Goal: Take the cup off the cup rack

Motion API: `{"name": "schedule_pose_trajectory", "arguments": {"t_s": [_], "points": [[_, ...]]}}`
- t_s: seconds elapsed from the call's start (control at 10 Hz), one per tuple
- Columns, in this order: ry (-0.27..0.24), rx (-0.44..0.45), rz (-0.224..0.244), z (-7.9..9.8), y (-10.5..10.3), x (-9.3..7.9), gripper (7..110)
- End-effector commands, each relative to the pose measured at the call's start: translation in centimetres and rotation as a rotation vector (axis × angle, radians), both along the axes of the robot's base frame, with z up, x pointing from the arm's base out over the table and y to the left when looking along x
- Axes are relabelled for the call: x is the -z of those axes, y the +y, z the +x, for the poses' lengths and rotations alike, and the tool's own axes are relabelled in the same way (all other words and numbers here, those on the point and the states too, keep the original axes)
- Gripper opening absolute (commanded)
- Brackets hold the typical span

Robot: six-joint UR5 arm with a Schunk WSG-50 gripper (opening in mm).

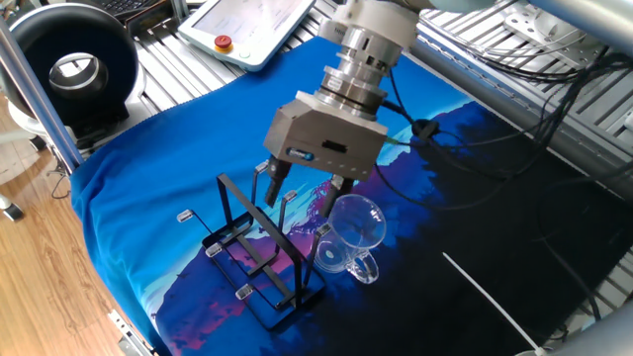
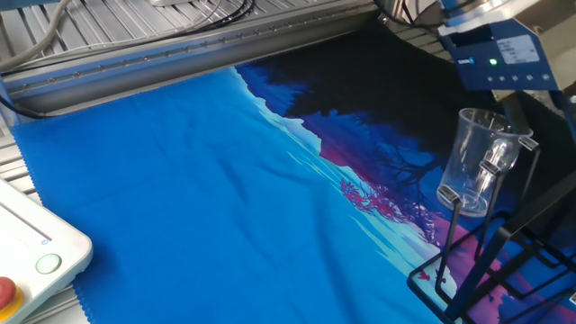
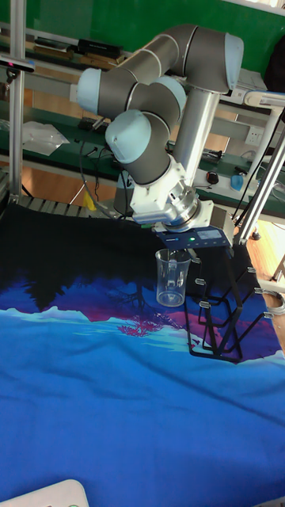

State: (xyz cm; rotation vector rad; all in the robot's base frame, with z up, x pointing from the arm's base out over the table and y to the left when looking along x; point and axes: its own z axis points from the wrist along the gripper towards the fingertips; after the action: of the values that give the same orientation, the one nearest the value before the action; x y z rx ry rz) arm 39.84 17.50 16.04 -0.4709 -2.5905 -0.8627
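Cup [image 1: 353,235]: glass, mouth-up beside cup rack [image 1: 259,255] pegs; just below gripper [image 1: 309,190], offset sideways. Jaws apart, clamping nothing.

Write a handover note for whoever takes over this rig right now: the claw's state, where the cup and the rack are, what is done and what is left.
Claw: open, fingers spread, holding nothing. It hangs just above the cup and the top of the cup rack. Whether a finger touches the cup's rim cannot be told.
Cup: mouth-up, beside the pegs on one side of the rack, set down on the cloth.
Rack: standing upright on the blue cloth.
Done: the cup is off the rack and set down.
Left: draw the open claw away.
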Motion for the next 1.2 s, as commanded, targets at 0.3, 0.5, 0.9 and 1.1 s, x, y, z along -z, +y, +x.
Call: {"name": "schedule_pose_trajectory", "arguments": {"t_s": [0.3,0.5,0.9,1.1], "points": [[0.148,-0.075,-0.160,-4.8,-3.4,0.7,22],[0.127,-0.068,-0.171,-5.0,-3.2,1.4,22],[-0.010,-0.053,-0.066,-0.1,-1.4,3.4,44],[-0.046,-0.035,-0.001,0.7,0.2,2.3,44]]}}
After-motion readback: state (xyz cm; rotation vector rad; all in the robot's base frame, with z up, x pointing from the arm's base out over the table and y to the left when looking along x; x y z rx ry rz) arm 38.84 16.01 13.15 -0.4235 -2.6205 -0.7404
